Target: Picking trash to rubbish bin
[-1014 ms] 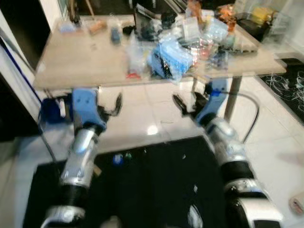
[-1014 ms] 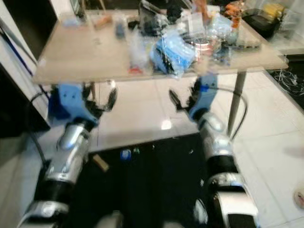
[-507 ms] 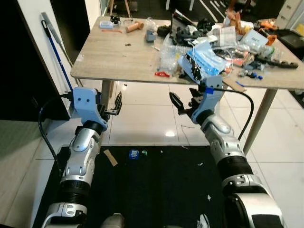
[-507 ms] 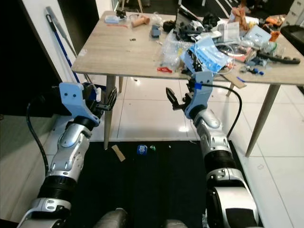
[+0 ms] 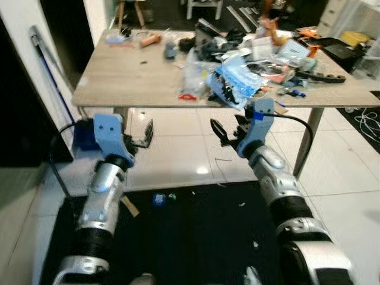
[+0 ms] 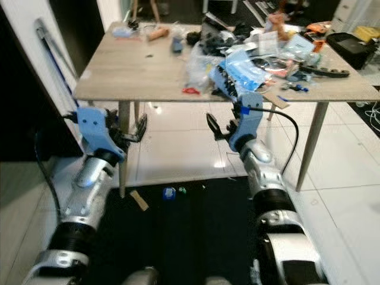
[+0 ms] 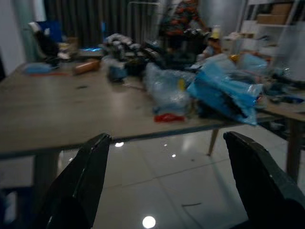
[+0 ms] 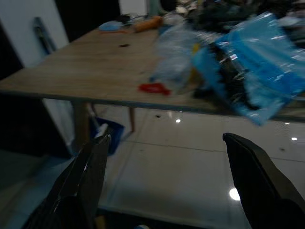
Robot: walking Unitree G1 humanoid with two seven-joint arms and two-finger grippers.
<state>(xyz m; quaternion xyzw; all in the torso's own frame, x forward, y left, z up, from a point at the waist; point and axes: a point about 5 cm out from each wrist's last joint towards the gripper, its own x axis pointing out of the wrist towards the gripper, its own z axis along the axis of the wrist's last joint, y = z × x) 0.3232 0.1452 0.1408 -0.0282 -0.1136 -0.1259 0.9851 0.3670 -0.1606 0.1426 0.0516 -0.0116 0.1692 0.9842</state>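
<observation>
Grippers: my left gripper (image 7: 164,186) and right gripper (image 8: 167,179) spread wide, empty, below table (image 5: 119,77) edge.
Floor: blue scrap (image 5: 158,199), cardboard strip (image 5: 130,206).

1. Both silver arms reached forward from the body, bent at the elbows, with blue wrist housings raised.
2. The left gripper (image 5: 146,132) was held level, its black fingers spread apart.
3. The right gripper (image 5: 228,132) hung beside it, fingers likewise parted, gripping nothing.
</observation>
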